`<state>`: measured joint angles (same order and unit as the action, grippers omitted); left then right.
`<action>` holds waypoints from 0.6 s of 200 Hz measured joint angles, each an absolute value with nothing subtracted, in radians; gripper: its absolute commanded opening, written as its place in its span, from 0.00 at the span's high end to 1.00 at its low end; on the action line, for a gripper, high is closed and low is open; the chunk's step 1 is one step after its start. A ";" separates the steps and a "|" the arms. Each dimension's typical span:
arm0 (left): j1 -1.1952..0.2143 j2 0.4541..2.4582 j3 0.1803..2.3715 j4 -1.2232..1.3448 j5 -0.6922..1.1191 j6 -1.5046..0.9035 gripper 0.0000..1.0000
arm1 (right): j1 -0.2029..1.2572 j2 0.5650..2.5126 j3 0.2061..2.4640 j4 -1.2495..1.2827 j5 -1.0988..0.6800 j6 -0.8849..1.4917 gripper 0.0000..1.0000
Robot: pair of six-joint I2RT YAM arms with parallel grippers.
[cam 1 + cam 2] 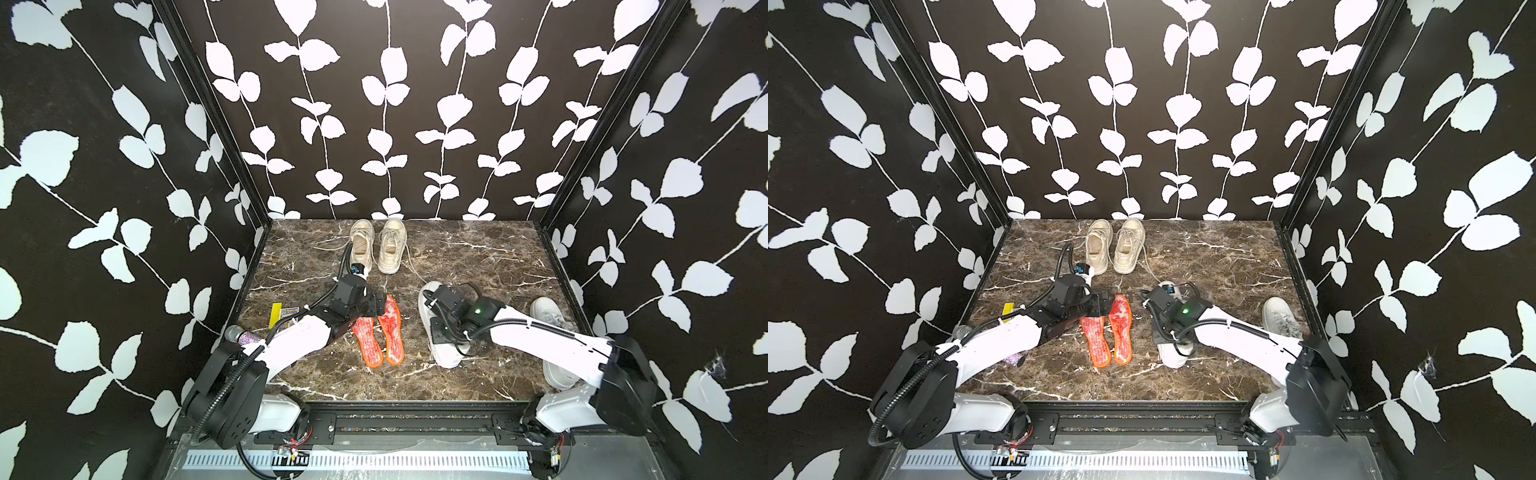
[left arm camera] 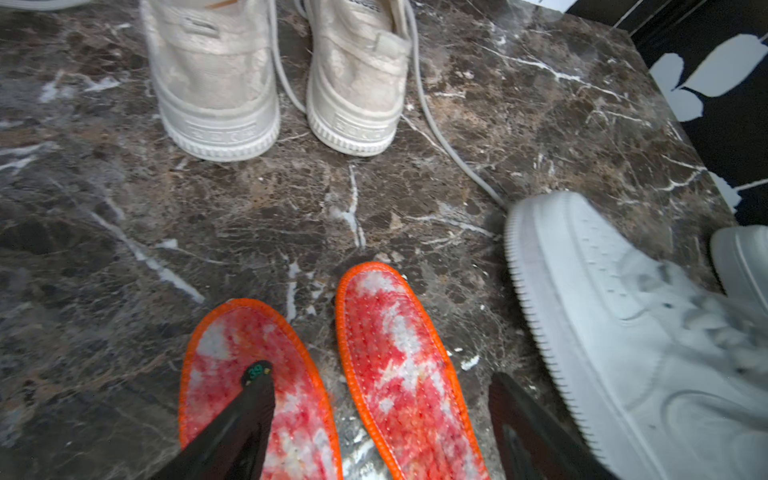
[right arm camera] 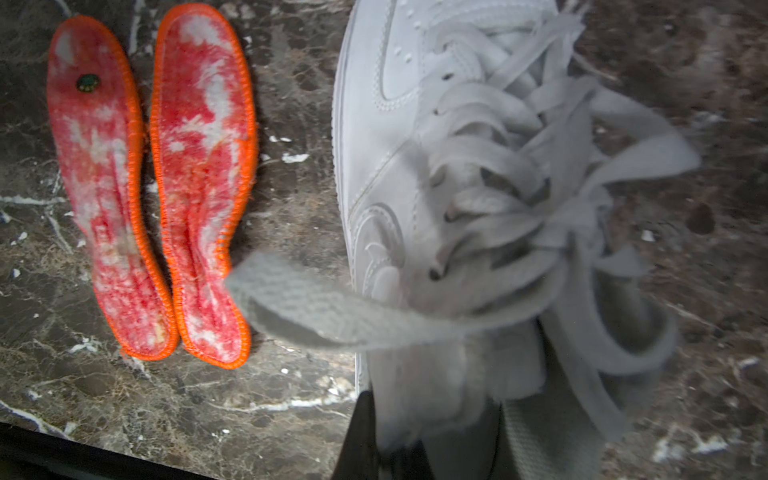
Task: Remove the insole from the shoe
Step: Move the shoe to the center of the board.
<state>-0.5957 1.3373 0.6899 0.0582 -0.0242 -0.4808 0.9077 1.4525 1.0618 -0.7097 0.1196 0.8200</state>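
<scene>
**Desk:** What are you looking at?

**Operator:** I'm looking into a booth whose black walls (image 1: 374, 104), printed with white leaf vines, are closing in a dark marble tabletop (image 1: 478, 257). A pair of beige canvas shoes (image 1: 392, 249) is standing at the far edge, laces trailing over the marble. A glittery microphone (image 1: 241, 334) is lying by the left arm.

**Desk:** Where is the insole sitting?

**Operator:** Two orange-edged insoles (image 1: 1121, 328) are lying flat, side by side, mid-table and outside any shoe. One is carrying a small green sticker (image 3: 88, 83). The white sneaker (image 3: 395, 124) is sitting just beside them, toward the right arm, with its wide laces bunching over the tongue. A second white sneaker (image 1: 548, 316) is resting near the right wall, well apart from the insoles.

**Desk:** And the grippers?

**Operator:** The left gripper (image 2: 379, 374) is hanging over the insoles with its jaws spread wide, gripping nothing. In its wrist view one finger is showing over the stickered insole, the other beyond its neighbour's outer edge. The right gripper (image 3: 380, 449) is sitting down at the white sneaker's opening, behind the laces, jaws pressed together. I'm not making out whether anything is pinched there.

**Desk:** Is anything lying inside that sneaker?

**Operator:** I cannot tell. The right arm is covering its opening in both top views.
</scene>
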 measured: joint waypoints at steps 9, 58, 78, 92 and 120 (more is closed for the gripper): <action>-0.604 1.339 0.693 0.057 -0.022 -0.479 0.18 | 0.912 1.470 1.065 -0.699 0.112 0.822 0.84; -0.658 1.343 0.702 0.061 -0.015 -0.478 0.20 | 0.913 1.468 1.067 -0.619 0.064 0.807 0.66; -0.684 1.348 0.702 0.077 -0.007 -0.479 0.21 | 0.913 1.436 1.067 -0.615 0.058 0.792 0.66; -0.713 1.354 0.703 0.085 -0.006 -0.480 0.21 | 0.913 1.390 1.066 -0.616 0.067 0.772 0.65; -0.799 1.379 0.707 0.100 -0.003 -0.483 0.23 | 0.905 1.259 1.052 -0.632 0.121 0.729 0.66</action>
